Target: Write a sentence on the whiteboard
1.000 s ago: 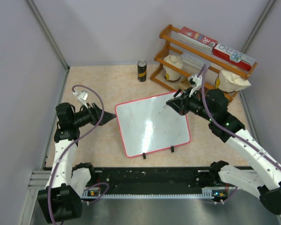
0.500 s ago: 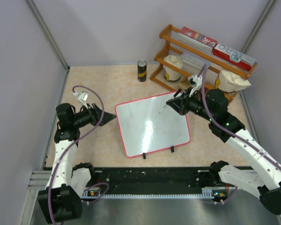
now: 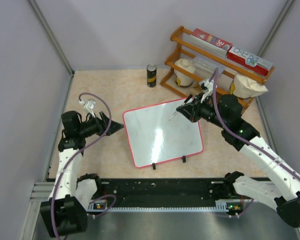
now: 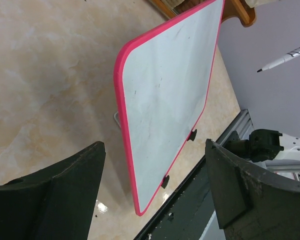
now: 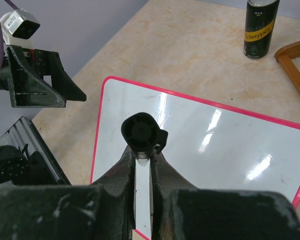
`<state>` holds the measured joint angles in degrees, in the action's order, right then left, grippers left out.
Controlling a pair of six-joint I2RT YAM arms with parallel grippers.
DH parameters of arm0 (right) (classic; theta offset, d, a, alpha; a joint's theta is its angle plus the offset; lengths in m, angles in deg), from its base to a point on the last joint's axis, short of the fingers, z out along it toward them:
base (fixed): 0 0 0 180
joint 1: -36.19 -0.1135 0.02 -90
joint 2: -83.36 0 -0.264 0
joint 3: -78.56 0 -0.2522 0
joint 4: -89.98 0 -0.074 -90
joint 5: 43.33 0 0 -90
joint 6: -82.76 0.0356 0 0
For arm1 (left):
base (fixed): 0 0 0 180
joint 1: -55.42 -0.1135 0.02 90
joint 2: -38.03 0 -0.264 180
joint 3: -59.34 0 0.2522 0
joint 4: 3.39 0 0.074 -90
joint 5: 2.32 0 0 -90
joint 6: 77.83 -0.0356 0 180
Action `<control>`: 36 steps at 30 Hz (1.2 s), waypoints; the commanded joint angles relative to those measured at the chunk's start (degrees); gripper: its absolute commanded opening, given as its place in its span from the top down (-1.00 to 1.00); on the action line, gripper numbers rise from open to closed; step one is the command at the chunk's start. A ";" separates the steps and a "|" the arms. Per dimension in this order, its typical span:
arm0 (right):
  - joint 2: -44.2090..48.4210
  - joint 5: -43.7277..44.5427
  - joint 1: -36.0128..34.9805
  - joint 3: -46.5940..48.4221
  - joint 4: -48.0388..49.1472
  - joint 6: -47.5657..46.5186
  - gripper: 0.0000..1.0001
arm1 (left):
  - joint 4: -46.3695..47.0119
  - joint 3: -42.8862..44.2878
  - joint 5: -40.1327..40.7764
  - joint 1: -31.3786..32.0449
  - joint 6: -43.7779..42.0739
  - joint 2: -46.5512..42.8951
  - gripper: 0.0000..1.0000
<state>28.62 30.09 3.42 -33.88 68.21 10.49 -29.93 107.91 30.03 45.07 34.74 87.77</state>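
The whiteboard (image 3: 162, 134) lies flat mid-table, white with a red-pink rim and two black clips on its near edge; it also fills the left wrist view (image 4: 167, 90) and the right wrist view (image 5: 225, 135). The sentence is not in view; the surface shows only glare and faint smudges. My right gripper (image 3: 186, 109) is shut on a black marker (image 3: 176, 114), seen end-on (image 5: 140, 131), tip held above the board's far right part. The marker (image 4: 285, 56) hangs clear of the board. My left gripper (image 3: 113, 125) stands open beside the board's left edge, nothing between its fingers (image 4: 55, 200).
A dark drink can (image 3: 151, 75) stands at the back. A wooden rack (image 3: 190, 50) with red-and-white boxes and pale bags sits back right, close behind my right arm. A black rail (image 3: 165, 192) runs along the near edge. Grey walls close in both sides.
My right gripper with the marker has edged slightly to the left. The left arm has barely shifted. The board has not moved.
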 commanded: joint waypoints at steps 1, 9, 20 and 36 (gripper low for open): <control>-0.19 -0.30 -0.71 2.19 3.97 -0.60 1.00 | 1.17 1.05 -0.09 -0.11 -0.07 2.12 -0.68; -1.24 -1.70 -0.71 2.36 4.67 -0.16 1.00 | 7.65 -0.96 -1.15 -0.11 3.61 4.84 -0.66; -3.09 -1.79 -0.80 2.54 6.34 0.54 1.00 | 24.18 -2.99 1.13 2.52 12.32 11.52 -0.60; -4.67 -1.00 -0.71 2.71 6.78 0.02 1.00 | 29.47 4.65 -1.24 7.98 9.52 24.79 -0.30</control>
<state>24.58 28.89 3.33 -33.88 71.62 10.82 -5.42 109.57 31.30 52.59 46.06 111.11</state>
